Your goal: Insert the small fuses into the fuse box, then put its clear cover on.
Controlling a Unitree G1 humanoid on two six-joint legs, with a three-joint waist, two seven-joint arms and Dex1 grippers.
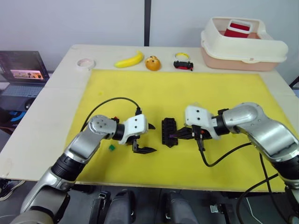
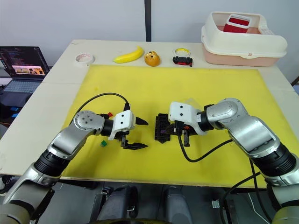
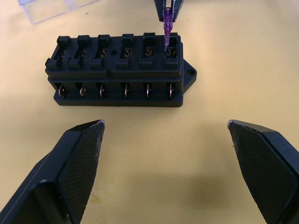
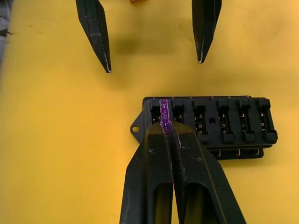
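- A green fuse lies on the yellow mat near the left arm's elbow side, and a red fuse shows just beyond that forearm.
- The left gripper hovers just left of the fuse box, its two black fingers spread wide and holding nothing; the box lies squarely ahead of it, apart from both fingertips.
- The fuse box sits mid-mat between the two grippers, its two rows of slots facing up (every slot looks unfilled in the wrist views).
- The right gripper reaches in from the right, fingers pressed together on a purple fuse, which stands upright with its blades at the end slot of the box, beside the mounting tab.
- The clear cover lies on the mat just past the box, on the right arm's side.
- Along the far table edge: tape roll, banana, toy car, cream bin.
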